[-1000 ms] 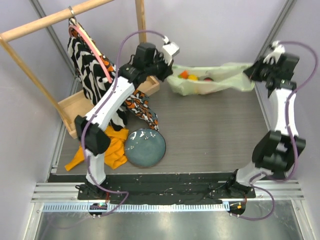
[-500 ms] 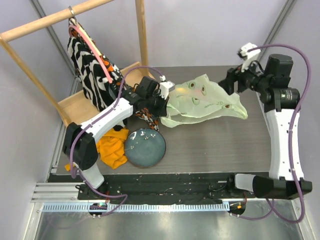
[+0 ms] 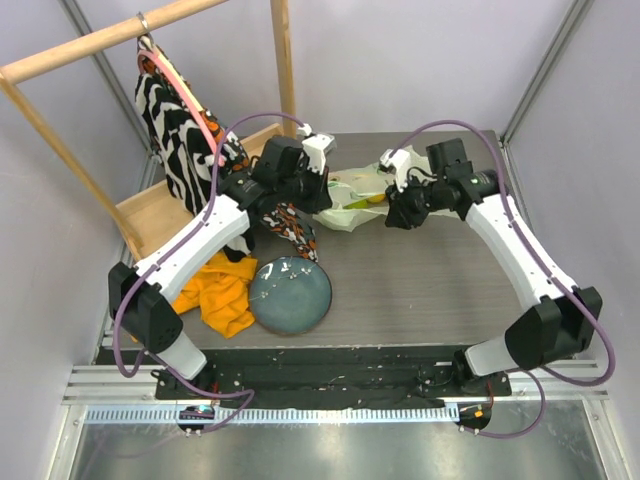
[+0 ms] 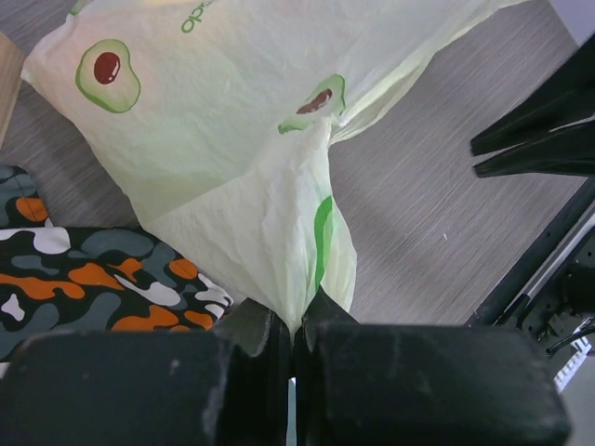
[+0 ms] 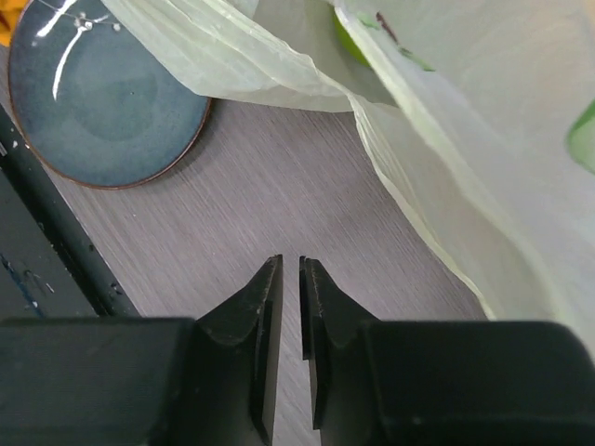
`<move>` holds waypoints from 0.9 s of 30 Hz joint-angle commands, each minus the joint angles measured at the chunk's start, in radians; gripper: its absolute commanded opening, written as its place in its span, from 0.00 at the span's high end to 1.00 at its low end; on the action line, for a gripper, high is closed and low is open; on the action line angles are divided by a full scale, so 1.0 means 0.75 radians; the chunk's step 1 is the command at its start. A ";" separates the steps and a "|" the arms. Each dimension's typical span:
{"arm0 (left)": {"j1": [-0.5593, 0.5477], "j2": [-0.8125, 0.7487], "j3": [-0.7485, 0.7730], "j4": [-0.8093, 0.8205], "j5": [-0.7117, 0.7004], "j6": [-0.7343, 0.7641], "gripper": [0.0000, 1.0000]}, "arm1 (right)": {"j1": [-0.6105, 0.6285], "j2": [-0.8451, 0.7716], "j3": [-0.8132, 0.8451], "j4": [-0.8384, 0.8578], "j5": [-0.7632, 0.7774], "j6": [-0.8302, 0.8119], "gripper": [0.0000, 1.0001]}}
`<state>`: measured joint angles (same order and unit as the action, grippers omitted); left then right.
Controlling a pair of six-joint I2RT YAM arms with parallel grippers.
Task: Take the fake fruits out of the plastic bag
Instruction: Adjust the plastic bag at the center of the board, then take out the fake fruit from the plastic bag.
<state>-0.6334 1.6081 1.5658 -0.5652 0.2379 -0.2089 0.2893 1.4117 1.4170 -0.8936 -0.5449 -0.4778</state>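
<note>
Bag (image 3: 352, 197) slumped at 12 o'clock on counter (image 3: 430, 280). Left tool (image 4: 296, 336) clamped on a bag fold. Right tool (image 5: 289, 279) nearly closed, empty, at bag's 6 o'clock. Green fruit (image 5: 346, 39) shows inside. Best bet: lift fold high, mouth downward, shake gently.
</note>
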 commanded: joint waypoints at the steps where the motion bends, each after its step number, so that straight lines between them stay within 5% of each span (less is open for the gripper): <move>1: 0.022 -0.074 0.001 0.050 -0.010 -0.041 1.00 | 0.062 0.026 0.056 0.054 0.060 -0.048 0.80; 15: 0.035 -0.123 -0.128 0.056 0.049 0.000 1.00 | 0.062 0.245 0.181 0.101 0.119 -0.036 0.87; 27: 0.043 -0.211 -0.280 0.036 0.037 0.049 1.00 | 0.058 0.582 0.246 0.400 0.561 0.103 0.93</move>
<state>-0.6079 1.5078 1.3777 -0.5579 0.2615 -0.1997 0.3367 1.7802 1.5299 -0.7109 -0.2703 -0.4404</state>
